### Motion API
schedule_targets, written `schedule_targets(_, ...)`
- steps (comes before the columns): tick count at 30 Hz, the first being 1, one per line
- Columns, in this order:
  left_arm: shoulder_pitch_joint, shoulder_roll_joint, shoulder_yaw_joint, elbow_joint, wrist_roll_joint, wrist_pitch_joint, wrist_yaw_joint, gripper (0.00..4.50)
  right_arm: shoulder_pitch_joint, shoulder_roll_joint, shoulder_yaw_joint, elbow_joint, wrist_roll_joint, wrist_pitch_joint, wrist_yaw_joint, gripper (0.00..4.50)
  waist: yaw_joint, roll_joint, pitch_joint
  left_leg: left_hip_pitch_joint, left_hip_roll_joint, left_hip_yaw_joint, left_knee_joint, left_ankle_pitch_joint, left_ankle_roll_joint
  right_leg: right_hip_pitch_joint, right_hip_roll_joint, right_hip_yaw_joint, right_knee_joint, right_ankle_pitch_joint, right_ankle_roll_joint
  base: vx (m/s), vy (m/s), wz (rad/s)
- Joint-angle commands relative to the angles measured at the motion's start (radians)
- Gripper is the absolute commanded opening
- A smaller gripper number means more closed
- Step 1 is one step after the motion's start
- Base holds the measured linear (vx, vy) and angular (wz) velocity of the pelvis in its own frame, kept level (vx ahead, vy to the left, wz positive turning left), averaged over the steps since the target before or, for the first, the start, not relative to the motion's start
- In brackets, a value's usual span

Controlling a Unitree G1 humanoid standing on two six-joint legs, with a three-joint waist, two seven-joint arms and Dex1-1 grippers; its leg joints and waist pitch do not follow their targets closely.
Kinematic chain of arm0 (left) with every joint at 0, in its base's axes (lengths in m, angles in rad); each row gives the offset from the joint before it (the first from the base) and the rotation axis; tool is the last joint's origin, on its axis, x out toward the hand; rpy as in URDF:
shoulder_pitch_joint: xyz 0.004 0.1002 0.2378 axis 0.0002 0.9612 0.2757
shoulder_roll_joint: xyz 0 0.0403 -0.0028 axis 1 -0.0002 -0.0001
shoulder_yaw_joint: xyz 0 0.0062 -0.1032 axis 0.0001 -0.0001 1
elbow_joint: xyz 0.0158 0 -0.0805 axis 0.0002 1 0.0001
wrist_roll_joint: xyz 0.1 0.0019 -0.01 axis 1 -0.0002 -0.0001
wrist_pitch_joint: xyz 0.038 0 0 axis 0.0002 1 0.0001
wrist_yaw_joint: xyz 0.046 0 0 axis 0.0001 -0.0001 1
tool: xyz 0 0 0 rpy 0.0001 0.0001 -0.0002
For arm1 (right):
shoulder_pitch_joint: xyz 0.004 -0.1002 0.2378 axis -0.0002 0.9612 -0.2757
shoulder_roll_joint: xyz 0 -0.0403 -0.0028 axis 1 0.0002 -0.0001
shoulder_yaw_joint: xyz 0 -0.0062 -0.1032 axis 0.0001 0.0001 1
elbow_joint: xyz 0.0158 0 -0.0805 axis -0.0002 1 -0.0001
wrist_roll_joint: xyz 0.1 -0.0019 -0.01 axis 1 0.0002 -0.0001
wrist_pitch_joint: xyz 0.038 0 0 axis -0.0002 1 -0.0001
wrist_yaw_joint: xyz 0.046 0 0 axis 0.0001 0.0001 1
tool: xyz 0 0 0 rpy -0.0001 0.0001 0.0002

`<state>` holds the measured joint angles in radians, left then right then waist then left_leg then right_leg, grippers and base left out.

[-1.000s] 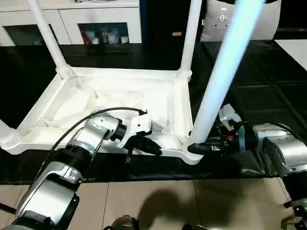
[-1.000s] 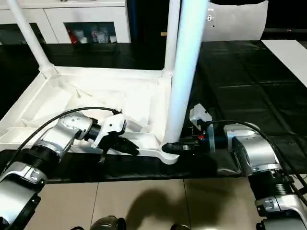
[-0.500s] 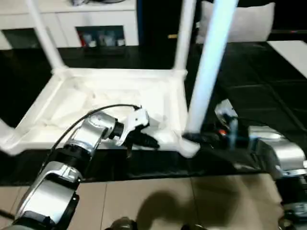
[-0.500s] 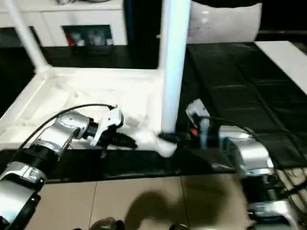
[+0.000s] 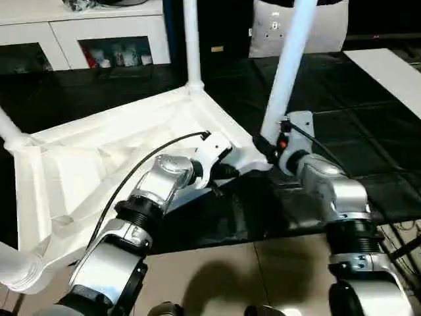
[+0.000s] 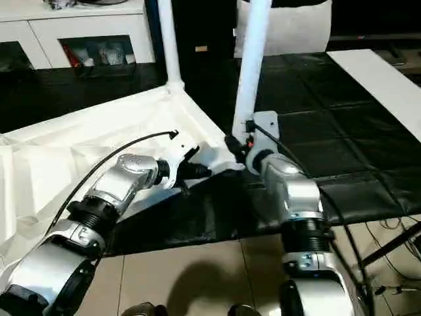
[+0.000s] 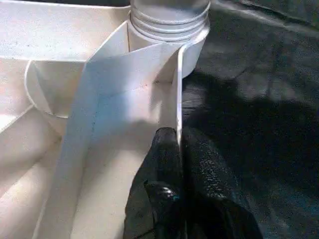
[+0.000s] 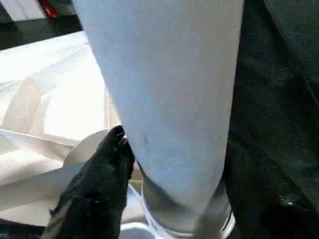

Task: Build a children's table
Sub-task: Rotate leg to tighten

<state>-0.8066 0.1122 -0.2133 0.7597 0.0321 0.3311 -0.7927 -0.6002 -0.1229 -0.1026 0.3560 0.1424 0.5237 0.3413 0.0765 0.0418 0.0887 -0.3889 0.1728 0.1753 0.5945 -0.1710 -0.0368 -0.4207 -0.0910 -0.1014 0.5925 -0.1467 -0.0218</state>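
1. Progress, left eye view: the table is judged nearly built. The top (image 5: 79, 164) is laid upside down on the black mat (image 5: 368, 131), turned at an angle to the robot, with its ribbed underside facing up. Four legs are seen at its corners: one upright at the back (image 5: 191, 39), one at the left edge (image 5: 8, 125), one at the near left (image 5: 13, 273), and one at the near right (image 5: 289, 66), leaning slightly. What is judged to be left is the seating of this fourth leg and the turning over of the table.
2. Left eye view, grippers: the left gripper (image 5: 222, 172) is placed at the near rim of the top, close to the fourth corner. The right gripper (image 5: 266, 146) is set at the foot of the near right leg.
3. Right eye view: the same layout is shown. All parts are plain white plastic. The legs are long tapered tubes, and a round socket (image 6: 174, 85) is seen under the back leg. A white cabinet (image 6: 79, 26) is seen behind the mat.
4. Left wrist view: the left gripper is closed tightly on the thin upright rim wall of the top, one finger (image 7: 162, 154) on each side. A ridged leg end is seen in its socket just beyond.
5. Right wrist view: the leg is seen close up, its grey ridged end at the socket. Whether it is gripped or merely encircled by the right gripper cannot be told.
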Motion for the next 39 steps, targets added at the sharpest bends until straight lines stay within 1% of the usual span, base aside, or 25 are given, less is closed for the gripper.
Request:
schedule_targets(1, -0.042, 0.018, 0.013, -0.039, 0.004, -0.040, -0.003, 0.00, 0.017, 0.018, 0.037, -0.012, 0.015, -0.005, 0.056, 3.14, 0.010, -0.009, -0.088, 0.006, 0.040, -0.017, -0.059, -0.117, 0.088, 0.072, -0.069, 0.050, -0.068, -0.187, -0.204, 0.000, 0.000, 0.00)
schedule_targets(2, -0.041, 0.025, 0.008, -0.039, 0.005, -0.051, -0.010, 0.00, 0.018, 0.017, 0.035, -0.015, 0.022, -0.005, 0.054, 3.18, 0.011, -0.006, -0.087, 0.007, 0.040, -0.018, -0.059, -0.116, 0.089, 0.072, -0.068, 0.050, -0.066, -0.177, -0.208, 0.000, 0.000, 0.00)
schedule_targets(3, -0.040, 0.032, 0.003, -0.038, 0.006, -0.055, -0.017, 0.00, 0.021, 0.009, 0.038, -0.018, 0.022, -0.008, 0.058, 3.26, 0.010, -0.007, -0.088, 0.010, 0.043, -0.019, -0.061, -0.120, 0.090, 0.073, -0.067, 0.050, -0.064, -0.162, -0.220, 0.000, 0.000, 0.00)
schedule_targets(4, -0.039, 0.039, 0.000, -0.037, 0.007, -0.059, -0.023, 0.00, 0.024, 0.000, 0.041, -0.020, 0.023, -0.013, 0.061, 3.39, 0.011, 0.000, -0.085, 0.010, 0.043, -0.020, -0.061, -0.126, 0.088, 0.071, -0.067, 0.050, -0.064, -0.165, -0.223, 0.000, 0.000, 0.00)
schedule_targets(5, -0.038, 0.044, -0.002, -0.035, 0.008, -0.068, -0.029, 0.00, 0.027, -0.006, 0.041, -0.023, 0.027, -0.014, 0.067, 3.51, 0.010, -0.002, -0.085, 0.012, 0.044, -0.019, -0.062, -0.134, 0.086, 0.070, -0.066, 0.050, -0.066, -0.169, -0.223, 0.000, 0.000, 0.00)
schedule_targets(6, -0.035, 0.064, -0.010, -0.025, 0.015, -0.092, -0.051, 0.00, 0.038, -0.033, 0.031, -0.033, 0.039, -0.012, 0.092, 3.55, 0.012, 0.005, -0.084, 0.014, 0.045, -0.020, -0.063, -0.151, 0.080, 0.070, -0.067, 0.050, -0.066, -0.180, -0.225, 0.000, 0.000, 0.00)
schedule_targets(7, -0.035, 0.064, -0.010, -0.025, 0.015, -0.092, -0.051, 0.00, 0.038, -0.033, 0.031, -0.033, 0.039, -0.012, 0.092, 3.57, 0.011, 0.003, -0.083, 0.014, 0.046, -0.020, -0.064, -0.164, 0.078, 0.071, -0.066, 0.050, -0.071, -0.189, -0.221, 0.000, 0.000, 0.00)
schedule_targets(8, -0.032, 0.087, -0.019, -0.011, 0.022, -0.133, -0.081, 0.00, 0.054, -0.072, 0.022, -0.044, 0.048, -0.013, 0.136, 3.63, 0.013, 0.007, -0.084, 0.016, 0.046, -0.020, -0.064, -0.178, 0.071, 0.071, -0.066, 0.050, -0.069, -0.196, -0.221, 0.000, 0.000, 0.00)
schedule_targets(9, -0.027, 0.100, -0.025, -0.005, 0.025, -0.158, -0.101, 0.00, 0.067, -0.108, 0.019, -0.048, 0.047, -0.022, 0.171, 3.82, 0.016, 0.019, -0.084, 0.018, 0.048, -0.021, -0.065, -0.198, 0.064, 0.071, -0.066, 0.050, -0.073, -0.212, -0.215, 0.000, 0.000, 0.00)
schedule_targets(10, -0.019, 0.105, -0.028, -0.004, 0.025, -0.180, -0.118, 0.00, 0.078, -0.130, 0.016, -0.052, 0.047, -0.029, 0.197, 3.82, 0.018, 0.023, -0.084, 0.021, 0.049, -0.021, -0.066, -0.215, 0.054, 0.072, -0.064, 0.049, -0.075, -0.213, -0.213, 0.000, 0.000, 0.00)
schedule_targets(11, -0.019, 0.106, -0.028, -0.004, 0.024, -0.181, -0.121, 0.00, 0.079, -0.133, 0.015, -0.053, 0.047, -0.029, 0.200, 4.00, 0.018, 0.013, -0.085, 0.017, 0.047, -0.021, -0.065, -0.208, 0.051, 0.076, -0.066, 0.051, -0.071, -0.194, -0.219, 0.000, 0.000, 0.00)
schedule_targets(14, -0.005, 0.113, -0.040, -0.007, 0.021, -0.215, -0.166, 0.00, 0.090, -0.178, -0.001, -0.068, 0.050, -0.028, 0.231, 4.27, 0.019, 0.013, -0.085, 0.015, 0.046, -0.019, -0.062, -0.184, 0.063, 0.076, -0.068, 0.051, -0.070, -0.199, -0.225, 0.000, 0.000, 0.00)
schedule_targets(16, 0.006, 0.121, -0.059, -0.007, 0.015, -0.257, -0.224, 0.00, 0.096, -0.228, -0.005, -0.075, 0.064, -0.042, 0.293, 4.27, 0.023, 0.008, -0.085, 0.013, 0.046, -0.018, -0.059, -0.165, 0.075, 0.078, -0.069, 0.050, -0.069, -0.210, -0.226, 0.000, 0.000, 0.00)
schedule_targets(17, 0.013, 0.129, -0.078, -0.006, 0.014, -0.287, -0.272, 0.00, 0.103, -0.268, 0.014, -0.078, 0.071, -0.070, 0.366, 4.46, 0.027, 0.005, -0.084, 0.013, 0.048, -0.016, -0.059, -0.160, 0.085, 0.075, -0.068, 0.050, -0.071, -0.213, -0.223, 0.000, 0.000, 0.00)
schedule_targets(20, 0.016, 0.142, -0.100, 0.001, 0.021, -0.320, -0.314, 0.00, 0.111, -0.306, 0.046, -0.081, 0.072, -0.108, 0.442, 4.46, 0.033, 0.006, -0.082, 0.015, 0.050, -0.015, -0.059, -0.162, 0.095, 0.071, -0.068, 0.050, -0.070, -0.220, -0.221, 0.000, 0.000, 0.00)
schedule_targets(21, 0.020, 0.159, -0.122, 0.009, 0.026, -0.361, -0.371, 0.00, 0.117, -0.347, 0.082, -0.085, 0.075, -0.146, 0.537, 4.46, 0.037, 0.002, -0.079, 0.014, 0.049, -0.014, -0.059, -0.176, 0.098, 0.071, -0.070, 0.050, -0.074, -0.252, -0.210, 0.000, 0.000, 0.00)
schedule_targets(23, 0.020, 0.166, -0.129, 0.012, 0.024, -0.378, -0.409, 0.00, 0.120, -0.369, 0.101, -0.085, 0.079, -0.162, 0.598, 4.46, 0.041, -0.001, -0.077, 0.014, 0.049, -0.014, -0.059, -0.185, 0.101, 0.070, -0.071, 0.050, -0.078, -0.282, -0.202, 0.000, 0.000, 0.00)
schedule_targets(24, 0.019, 0.177, -0.137, 0.012, 0.020, -0.389, -0.461, 0.00, 0.127, -0.400, 0.125, -0.087, 0.090, -0.182, 0.693, 4.46, 0.044, -0.002, -0.076, 0.015, 0.050, -0.014, -0.060, -0.194, 0.106, 0.070, -0.071, 0.049, -0.080, -0.316, -0.196, 0.000, 0.000, 0.00)
schedule_targets(26, 0.016, 0.188, -0.145, 0.013, 0.021, -0.406, -0.506, 0.00, 0.129, -0.420, 0.143, -0.082, 0.099, -0.191, 0.764, 4.46, 0.047, 0.001, -0.077, 0.016, 0.054, -0.016, -0.061, -0.192, 0.105, 0.068, -0.073, 0.050, -0.079, -0.325, -0.195, 0.000, 0.000, 0.00)
schedule_targets(29, 0.010, 0.197, -0.151, 0.020, 0.021, -0.422, -0.541, 0.00, 0.125, -0.431, 0.156, -0.067, 0.106, -0.198, 0.818, 4.20, 0.056, 0.004, -0.077, 0.019, 0.060, -0.019, -0.063, -0.205, 0.099, 0.062, -0.072, 0.051, -0.077, -0.325, -0.204, 0.000, 0.000, 0.00)
schedule_targets(32, 0.001, 0.209, -0.164, 0.035, 0.026, -0.441, -0.572, 0.00, 0.122, -0.440, 0.169, -0.050, 0.121, -0.207, 0.872, 3.94, 0.064, -0.001, -0.079, 0.018, 0.058, -0.018, -0.062, -0.204, 0.094, 0.063, -0.075, 0.053, -0.076, -0.318, -0.211, 0.000, 0.000, 0.00)
schedule_targets(33, -0.002, 0.212, -0.169, 0.041, 0.030, -0.447, -0.582, 0.00, 0.123, -0.442, 0.174, -0.051, 0.129, -0.204, 0.890, 3.84, 0.063, -0.004, -0.079, 0.017, 0.058, -0.018, -0.062, -0.201, 0.093, 0.065, -0.076, 0.052, -0.075, -0.317, -0.210, 0.000, 0.000, 0.00)
schedule_targets(36, -0.004, 0.215, -0.173, 0.049, 0.038, -0.457, -0.596, 0.00, 0.131, -0.446, 0.186, -0.060, 0.146, -0.184, 0.929, 3.74, 0.065, -0.003, -0.079, 0.016, 0.057, -0.018, -0.061, -0.191, 0.098, 0.065, -0.077, 0.053, -0.075, -0.326, -0.205, 0.000, 0.000, 0.00)
schedule_targets(37, -0.005, 0.215, -0.172, 0.050, 0.038, -0.458, -0.597, 0.00, 0.133, -0.447, 0.188, -0.063, 0.148, -0.182, 0.934, 3.51, 0.065, -0.003, -0.079, 0.015, 0.057, -0.018, -0.061, -0.186, 0.097, 0.065, -0.077, 0.052, -0.077, -0.337, -0.201, 0.000, 0.000, 0.00)
schedule_targets(39, -0.008, 0.214, -0.165, 0.058, 0.037, -0.461, -0.603, 0.00, 0.144, -0.447, 0.194, -0.076, 0.169, -0.167, 0.970, 3.39, 0.066, -0.002, -0.079, 0.015, 0.057, -0.018, -0.060, -0.192, 0.097, 0.064, -0.076, 0.052, -0.078, -0.346, -0.198, 0.000, 0.000, 0.00)
